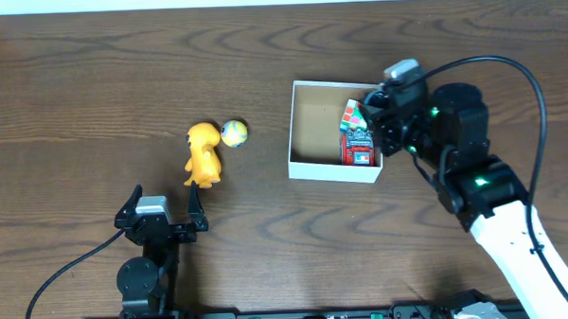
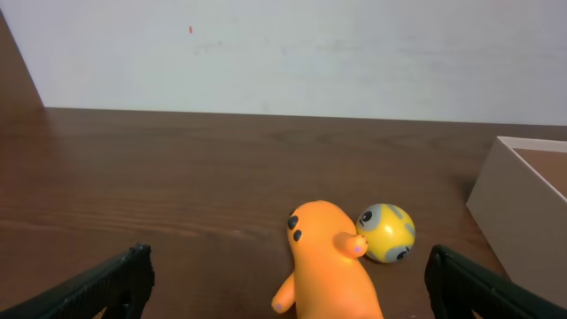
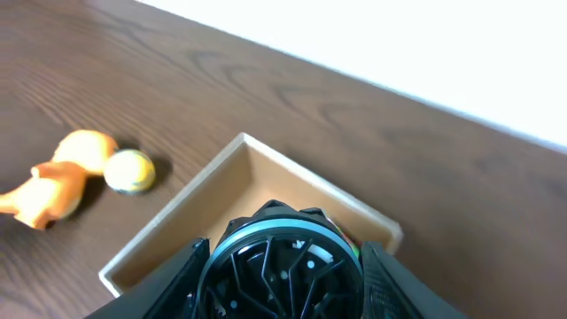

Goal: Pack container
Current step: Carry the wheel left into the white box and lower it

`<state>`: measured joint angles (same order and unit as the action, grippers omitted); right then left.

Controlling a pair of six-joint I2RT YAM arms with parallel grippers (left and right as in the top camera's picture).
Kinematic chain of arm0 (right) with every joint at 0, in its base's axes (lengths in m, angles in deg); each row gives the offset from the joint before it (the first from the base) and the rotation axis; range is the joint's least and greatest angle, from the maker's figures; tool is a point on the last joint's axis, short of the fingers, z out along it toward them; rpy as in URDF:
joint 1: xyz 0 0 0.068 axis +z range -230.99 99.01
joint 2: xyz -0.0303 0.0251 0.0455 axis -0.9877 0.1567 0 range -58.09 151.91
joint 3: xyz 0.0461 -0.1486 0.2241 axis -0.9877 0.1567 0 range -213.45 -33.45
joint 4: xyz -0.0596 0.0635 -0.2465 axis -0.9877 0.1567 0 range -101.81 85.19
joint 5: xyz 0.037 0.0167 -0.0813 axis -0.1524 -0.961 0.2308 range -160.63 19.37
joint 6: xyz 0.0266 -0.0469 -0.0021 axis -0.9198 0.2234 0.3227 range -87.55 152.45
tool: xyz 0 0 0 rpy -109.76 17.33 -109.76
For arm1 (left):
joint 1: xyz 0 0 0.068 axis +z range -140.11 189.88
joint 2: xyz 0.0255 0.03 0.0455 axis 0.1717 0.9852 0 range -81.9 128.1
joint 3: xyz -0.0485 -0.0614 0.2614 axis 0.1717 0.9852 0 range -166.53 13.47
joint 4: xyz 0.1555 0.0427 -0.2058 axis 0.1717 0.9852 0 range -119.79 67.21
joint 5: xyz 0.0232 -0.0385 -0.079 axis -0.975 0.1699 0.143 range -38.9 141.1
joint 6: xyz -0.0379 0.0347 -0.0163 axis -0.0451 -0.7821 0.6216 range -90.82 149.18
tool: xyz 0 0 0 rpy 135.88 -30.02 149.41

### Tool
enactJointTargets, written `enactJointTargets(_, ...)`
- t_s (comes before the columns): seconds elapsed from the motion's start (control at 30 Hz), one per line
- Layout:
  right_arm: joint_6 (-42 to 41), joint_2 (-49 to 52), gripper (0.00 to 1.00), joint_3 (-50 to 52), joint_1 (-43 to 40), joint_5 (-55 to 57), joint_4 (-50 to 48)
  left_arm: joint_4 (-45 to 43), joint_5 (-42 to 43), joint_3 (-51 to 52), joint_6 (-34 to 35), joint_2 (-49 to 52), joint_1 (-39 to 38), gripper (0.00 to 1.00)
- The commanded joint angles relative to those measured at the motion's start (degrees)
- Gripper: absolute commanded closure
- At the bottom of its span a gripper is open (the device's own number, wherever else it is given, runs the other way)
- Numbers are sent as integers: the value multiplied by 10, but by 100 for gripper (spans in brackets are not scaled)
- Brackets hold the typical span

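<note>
The container (image 1: 334,169) is a small white box with a brown inside, right of centre; it also shows in the right wrist view (image 3: 177,221) and at the right edge of the left wrist view (image 2: 523,190). My right gripper (image 1: 382,128) hangs over its right side, shut on a black wheel with a teal rim (image 3: 279,270), above the red and green things (image 1: 357,138) down inside the box. An orange figure (image 1: 204,155) lies on the table touching a yellow ball (image 1: 234,133). My left gripper (image 1: 161,216) is open and empty, just in front of the figure (image 2: 332,266).
The wooden table's far edge meets a white wall (image 2: 283,53). The ball (image 2: 386,233) lies between the figure and the container. The right arm (image 1: 493,190) reaches in from the front right.
</note>
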<state>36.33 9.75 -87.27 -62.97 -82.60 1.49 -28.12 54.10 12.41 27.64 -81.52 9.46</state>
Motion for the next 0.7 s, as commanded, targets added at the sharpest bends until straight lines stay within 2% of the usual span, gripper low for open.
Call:
enactJointTargets(0.0,41,25,56,-11,24,30,-32,23,-7,8,-4,0,3,2)
enactJointTargets(0.1,53,55,55,-11,33,76,-65,23,-7,8,-4,0,3,2)
enactJointTargets(0.37,61,157,56,-11,33,116,-123,23,-7,8,-4,0,3,2)
enactJointTargets(0.67,61,218,56,-11,33,168,-134,23,-7,8,-4,0,3,2)
